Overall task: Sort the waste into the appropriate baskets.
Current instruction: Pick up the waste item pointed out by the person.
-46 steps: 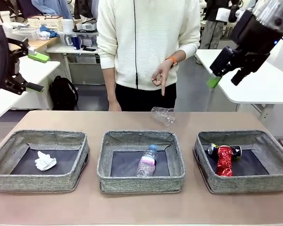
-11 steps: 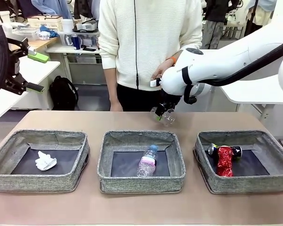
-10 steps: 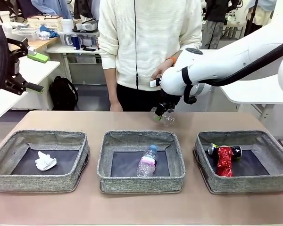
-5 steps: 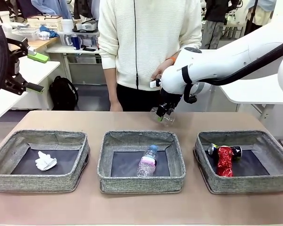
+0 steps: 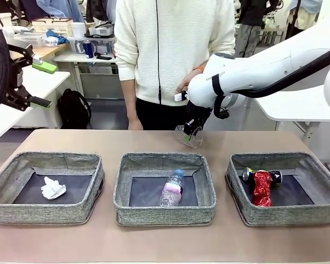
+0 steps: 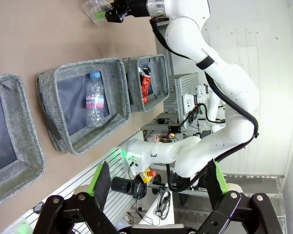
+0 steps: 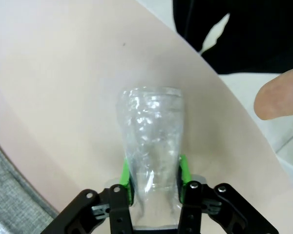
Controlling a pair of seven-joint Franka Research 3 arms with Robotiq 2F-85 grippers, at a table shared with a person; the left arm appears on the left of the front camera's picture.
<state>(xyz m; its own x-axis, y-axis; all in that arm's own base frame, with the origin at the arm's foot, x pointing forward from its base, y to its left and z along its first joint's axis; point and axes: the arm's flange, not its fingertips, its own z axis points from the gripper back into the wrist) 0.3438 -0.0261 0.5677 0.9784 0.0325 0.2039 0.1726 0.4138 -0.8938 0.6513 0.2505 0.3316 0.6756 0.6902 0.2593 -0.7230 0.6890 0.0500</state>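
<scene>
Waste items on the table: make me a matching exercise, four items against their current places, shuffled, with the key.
Items
1. crumpled white paper
2. clear plastic bottle
3. crushed red can
4. clear plastic cup

Places
A. middle basket
B. clamped in the right end effector
C. basket on the robot's right
D. basket on the robot's left

Pairs: 1-D, 2-A, 3-C, 4-B

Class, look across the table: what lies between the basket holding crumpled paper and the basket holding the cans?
In the front view, the middle basket lies between them, holding a plastic bottle.
</scene>
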